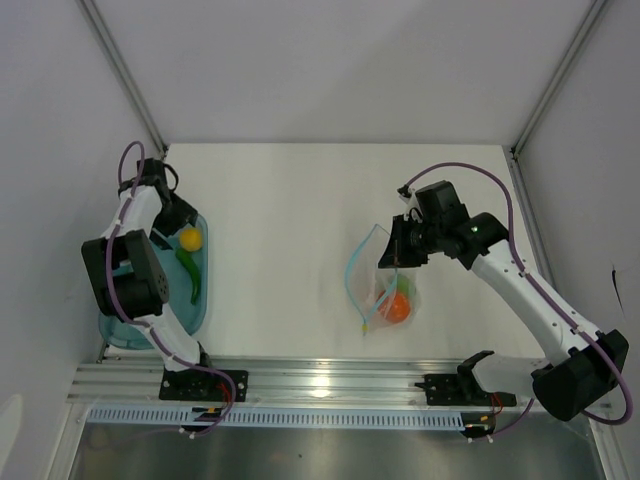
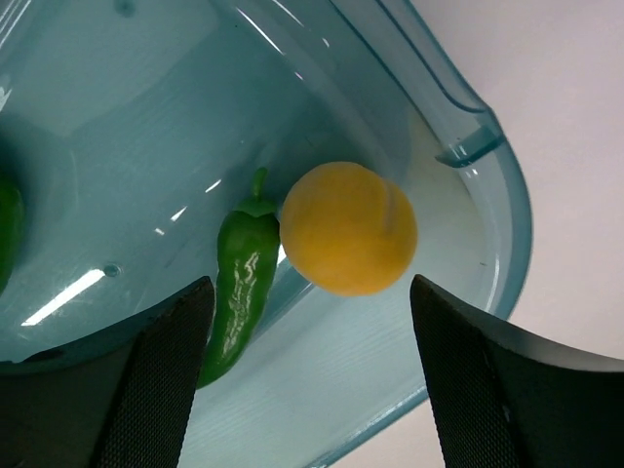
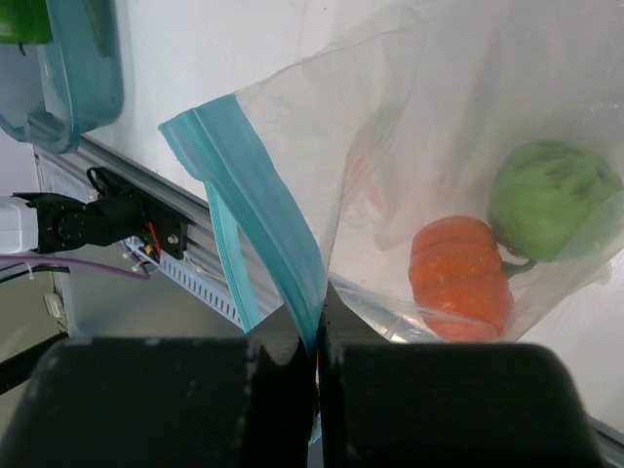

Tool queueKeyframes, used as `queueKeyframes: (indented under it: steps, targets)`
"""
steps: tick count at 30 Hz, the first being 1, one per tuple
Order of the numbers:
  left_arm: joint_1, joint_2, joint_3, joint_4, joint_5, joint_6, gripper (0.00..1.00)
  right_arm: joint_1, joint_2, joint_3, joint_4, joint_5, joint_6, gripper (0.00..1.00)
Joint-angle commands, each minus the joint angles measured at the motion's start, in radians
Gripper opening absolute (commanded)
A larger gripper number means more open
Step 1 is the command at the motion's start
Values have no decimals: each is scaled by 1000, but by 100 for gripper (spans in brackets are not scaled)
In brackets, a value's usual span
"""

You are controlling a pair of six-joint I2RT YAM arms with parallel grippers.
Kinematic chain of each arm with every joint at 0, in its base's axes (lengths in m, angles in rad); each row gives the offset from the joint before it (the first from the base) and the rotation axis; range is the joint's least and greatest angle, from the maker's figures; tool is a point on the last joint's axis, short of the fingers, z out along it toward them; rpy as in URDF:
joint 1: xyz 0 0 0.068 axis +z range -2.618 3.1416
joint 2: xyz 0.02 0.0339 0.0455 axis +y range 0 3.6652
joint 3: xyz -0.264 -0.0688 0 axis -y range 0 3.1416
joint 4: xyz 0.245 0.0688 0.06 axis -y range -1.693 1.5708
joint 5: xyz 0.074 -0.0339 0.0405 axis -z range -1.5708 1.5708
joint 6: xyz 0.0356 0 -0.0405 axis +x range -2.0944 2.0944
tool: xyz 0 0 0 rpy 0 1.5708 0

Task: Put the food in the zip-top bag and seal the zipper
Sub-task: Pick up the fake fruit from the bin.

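The left pincer (image 2: 310,327) is hanging released above the teal tray (image 2: 487,136), its jaws framing the yellow fruit (image 2: 348,228) beside the green chili (image 2: 239,283), seemingly ready to pick it. Well right of the tray, the right pincer (image 3: 317,317) is clenching the zipper (image 3: 263,195), holding open the zip-top bag (image 3: 439,127), which is holding an orange pumpkin (image 3: 460,276) and a green fruit (image 3: 554,200).

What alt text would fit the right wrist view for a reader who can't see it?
The right gripper is shut on the light blue zipper of the clear zip-top bag. An orange fruit and a green fruit lie inside the bag; a teal tray shows at upper left.
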Motion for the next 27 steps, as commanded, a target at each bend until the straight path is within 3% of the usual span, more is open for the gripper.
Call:
queueKeyframes:
  steps: [1, 17, 27]
  targets:
    - [13, 37, 40, -5, 30, 56, 82, -11, -10, 3, 22, -9, -16, 0]
    - [13, 128, 80, -2, 24, 84, 79, -14, -25, -7, 38, -17, 1, 0]
    - [13, 66, -25, 60, -19, 61, 49, -14, -29, -9, 36, -20, 12, 0]
